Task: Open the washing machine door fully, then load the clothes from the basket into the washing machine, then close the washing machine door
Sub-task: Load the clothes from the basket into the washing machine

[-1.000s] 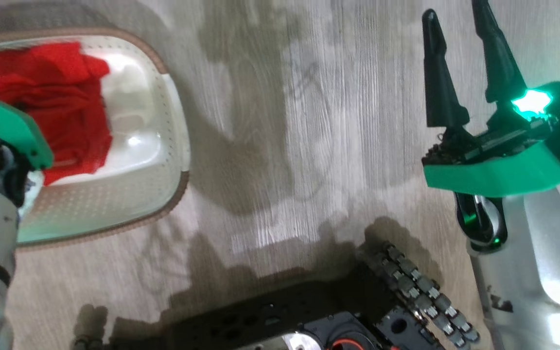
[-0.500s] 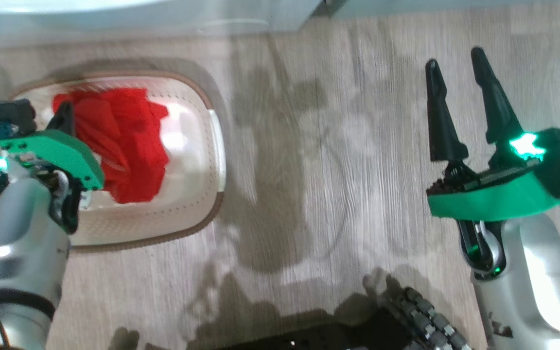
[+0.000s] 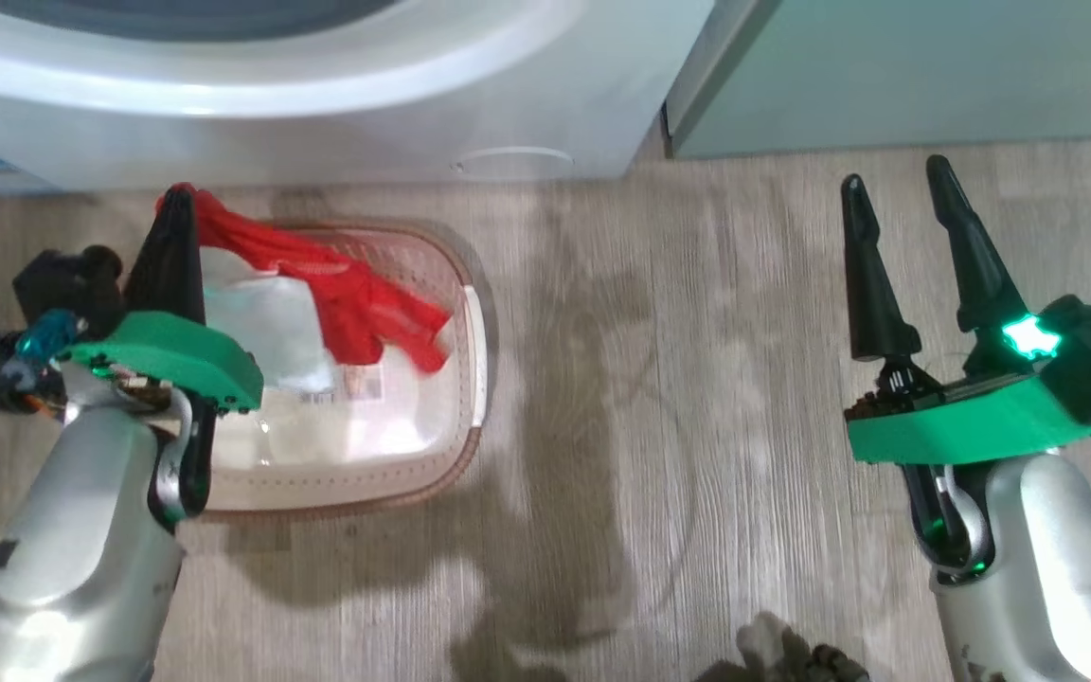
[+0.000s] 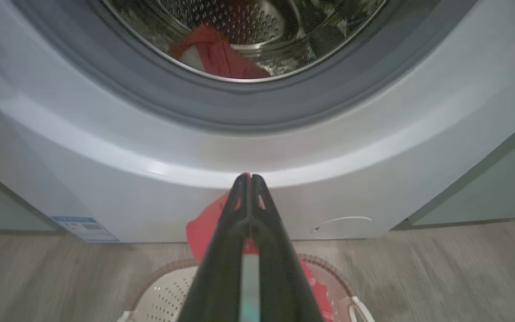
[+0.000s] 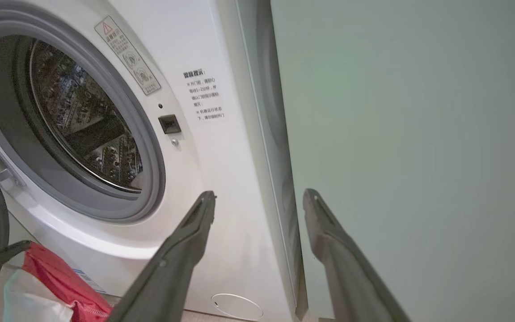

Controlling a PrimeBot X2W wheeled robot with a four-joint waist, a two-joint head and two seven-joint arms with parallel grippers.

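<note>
Since half a second ago: the red pile is up out of the basket (image 3: pixel 366 440) and hangs from the left hand (image 3: pixel 173 201). The head camera has tilted up, which brings the washer front into view.

Left hand: fingers pressed together, clamped on a red shirt (image 3: pixel 356 294) at its tips. The cloth trails right and down over the basket's far half, with a white fold under the hand. In the left wrist view the shut tips (image 4: pixel 248 177) point at the white lip below the seal, with red cloth (image 4: pixel 204 228) bunched behind them.

Basket: on the floor (image 3: pixel 659 398) just in front of the machine; label sticker and bare bottom exposed.

Right hand (image 3: pixel 893 172): fingers spread wide, holding nothing, touching nothing, well to the right over open floor. Broad clear strip of floor between it and the basket.

Washing machine (image 3: pixel 366 114): the front panel's lower edge meets the floor just behind the basket's far rim, small round flap (image 3: pixel 512 159) to the right. Pale green cabinet (image 3: pixel 886 76) abuts the machine's right side.

Drum mouth uncovered; a second red garment (image 4: pixel 215 56) lies inside the steel drum.
</note>
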